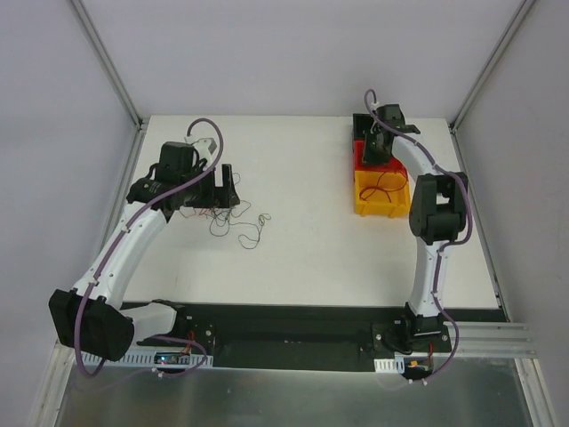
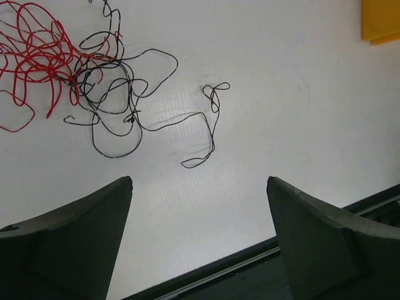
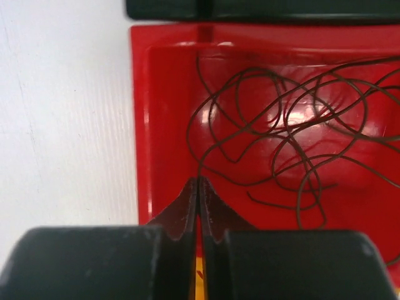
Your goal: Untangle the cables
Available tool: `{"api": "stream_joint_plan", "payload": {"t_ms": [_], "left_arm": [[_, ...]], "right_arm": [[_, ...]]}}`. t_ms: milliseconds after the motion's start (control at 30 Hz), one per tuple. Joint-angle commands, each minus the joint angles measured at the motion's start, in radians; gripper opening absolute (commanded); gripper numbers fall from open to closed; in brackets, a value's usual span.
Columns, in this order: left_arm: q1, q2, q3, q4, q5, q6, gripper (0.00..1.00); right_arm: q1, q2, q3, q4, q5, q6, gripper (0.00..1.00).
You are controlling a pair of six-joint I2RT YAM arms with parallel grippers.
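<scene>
A loose tangle of thin cables lies on the white table at the left. In the left wrist view it is a red scribble knotted with black strands, and one black strand trails right to a small loop. My left gripper hovers beside the tangle, wide open and empty. My right gripper is over the red bin, shut on the end of a black cable that lies coiled in that bin.
A yellow bin in front of the red one holds a red wire; its corner shows in the left wrist view. A dark bin sits behind the red one. The table's black front edge shows at the bottom of the left wrist view.
</scene>
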Motion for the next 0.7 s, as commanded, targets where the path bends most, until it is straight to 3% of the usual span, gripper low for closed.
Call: {"api": "stream_joint_plan", "payload": {"t_ms": [0, 100, 233, 400, 667], "left_arm": [[-0.010, 0.055, 0.078, 0.072, 0.041, -0.017, 0.89], [-0.003, 0.111, 0.129, 0.099, 0.010, -0.048, 0.96], [0.075, 0.211, 0.181, 0.108, 0.016, -0.127, 0.99], [0.282, 0.305, 0.164, 0.177, 0.179, -0.276, 0.99], [0.428, 0.286, 0.017, 0.346, 0.280, -0.324, 0.98]], "right_arm": [[-0.102, -0.050, -0.011, 0.062, -0.198, 0.090, 0.00], [-0.149, -0.018, 0.016, 0.053, -0.309, 0.162, 0.01], [-0.155, 0.054, 0.099, -0.031, -0.312, 0.127, 0.06], [-0.143, 0.068, 0.148, -0.092, -0.252, 0.070, 0.21], [-0.111, -0.044, 0.219, -0.263, -0.129, 0.033, 0.52]]}}
